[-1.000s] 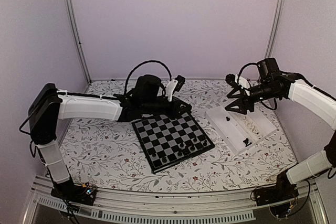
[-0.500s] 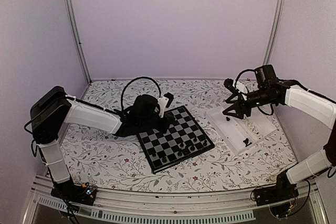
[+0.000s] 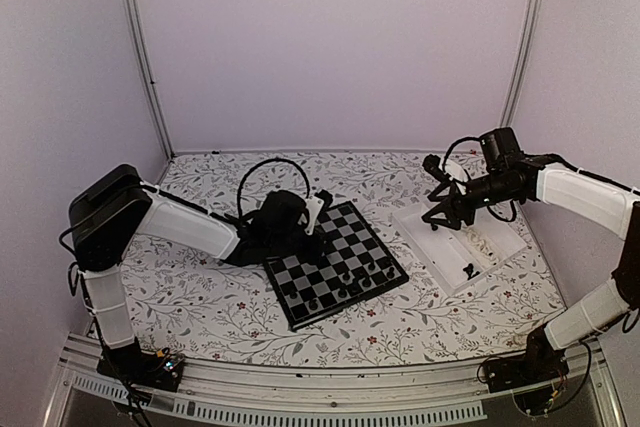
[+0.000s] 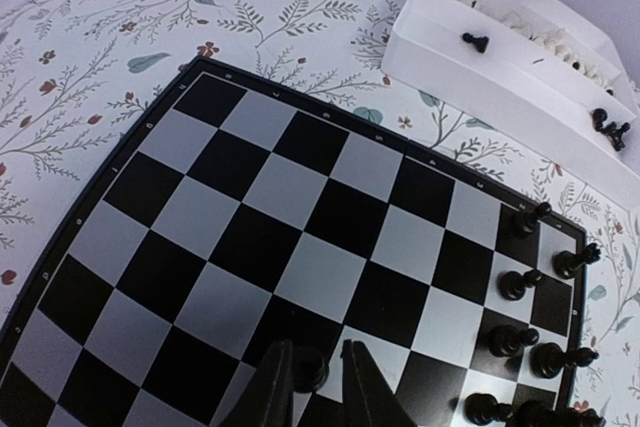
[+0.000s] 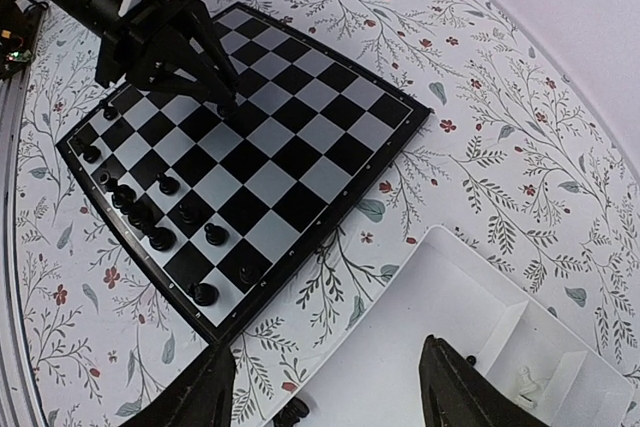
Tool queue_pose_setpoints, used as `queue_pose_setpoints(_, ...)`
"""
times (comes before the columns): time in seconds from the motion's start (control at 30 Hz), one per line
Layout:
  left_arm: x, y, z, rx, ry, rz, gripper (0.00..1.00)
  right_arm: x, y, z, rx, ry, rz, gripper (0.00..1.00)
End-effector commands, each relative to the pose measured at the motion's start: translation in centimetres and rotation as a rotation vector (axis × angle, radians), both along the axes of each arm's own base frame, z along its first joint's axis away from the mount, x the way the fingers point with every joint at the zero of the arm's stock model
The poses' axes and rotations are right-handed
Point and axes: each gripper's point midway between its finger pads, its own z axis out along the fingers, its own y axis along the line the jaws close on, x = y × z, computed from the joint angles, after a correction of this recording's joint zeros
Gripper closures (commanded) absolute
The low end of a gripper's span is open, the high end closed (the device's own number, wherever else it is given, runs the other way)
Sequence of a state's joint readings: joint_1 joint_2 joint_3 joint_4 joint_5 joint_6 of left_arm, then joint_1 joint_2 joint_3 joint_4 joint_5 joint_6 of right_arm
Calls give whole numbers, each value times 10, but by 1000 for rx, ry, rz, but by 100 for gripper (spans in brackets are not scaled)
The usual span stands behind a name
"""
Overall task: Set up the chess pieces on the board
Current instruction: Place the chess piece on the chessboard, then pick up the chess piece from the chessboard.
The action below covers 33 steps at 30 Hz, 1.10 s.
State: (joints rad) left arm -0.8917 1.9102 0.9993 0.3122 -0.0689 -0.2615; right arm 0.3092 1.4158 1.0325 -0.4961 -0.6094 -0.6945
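**A:** How does the left arm (image 3: 190, 227) lie?

**B:** Low and stretched out. In the overhead view it runs from the left toward the middle. The forearm is close to level, and the wrist is tipped down over the left side of the chessboard (image 3: 340, 262).

**A:** And its claw?

**B:** The left claw (image 4: 316, 357) sits at the bottom centre of its wrist view, narrowly parted. A black pawn (image 4: 308, 372) stands upright on the board between the fingers (image 4: 272, 392). A sliver of square shows between the pawn and the right-hand finger, so the pawn is flanked rather than pinched.

**A:** Where are the other pieces?

**B:** A cluster of black pieces (image 4: 520, 337) stands along the board's lower right edge in that view. Loose black ones (image 4: 608, 122) and some cream pieces (image 4: 550, 42) lie in the white tray (image 4: 420, 37) at the upper right. Board and tray both rest on the flower-print desk (image 3: 200, 297).

**A:** And the right arm?

**B:** The right arm (image 3: 585, 192) comes in from the right edge of the overhead view. Its elbow is bent, its forearm reaches left, and its wrist angles down over the tray's left end. The right claw (image 5: 328, 347) is spread wide with nothing between its fingers, above the tray's white floor.
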Motion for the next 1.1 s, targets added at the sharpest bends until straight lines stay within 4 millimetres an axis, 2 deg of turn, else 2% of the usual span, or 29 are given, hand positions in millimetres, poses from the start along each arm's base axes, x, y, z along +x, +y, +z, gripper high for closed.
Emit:
queue_pose_setpoints(0.0, -5, -2, -5, 22, 31, -5, 78, 2, 1, -8, -7, 11, -5, 34)
queue_pose_setpoints(0.13, -8, -3, 1, 29, 58, -15, 70, 1, 0, -11, -12, 12, -5, 34)
queue_pose_setpoints(0.27, -8, -3, 10, 34, 67, -17, 66, -1, -1, -11, -15, 6, -2, 34)
queue_pose_setpoints(0.37, -7, -6, 10, 49, 94, -20, 65, -2, -1, -11, -14, 4, 2, 33)
queue_pose_setpoints(0.8, -6, -6, -25, 160, 248, 24, 70, -5, -2, -14, -19, 5, 7, 33)
queue_pose_setpoints(0.93, -7, -6, -31, 180, 267, 27, 70, -5, -2, -14, -20, 8, 7, 33)
queue_pose_setpoints(1.07, -6, -4, -32, 188, 268, 33, 75, -6, -2, -14, -20, 10, 8, 33)
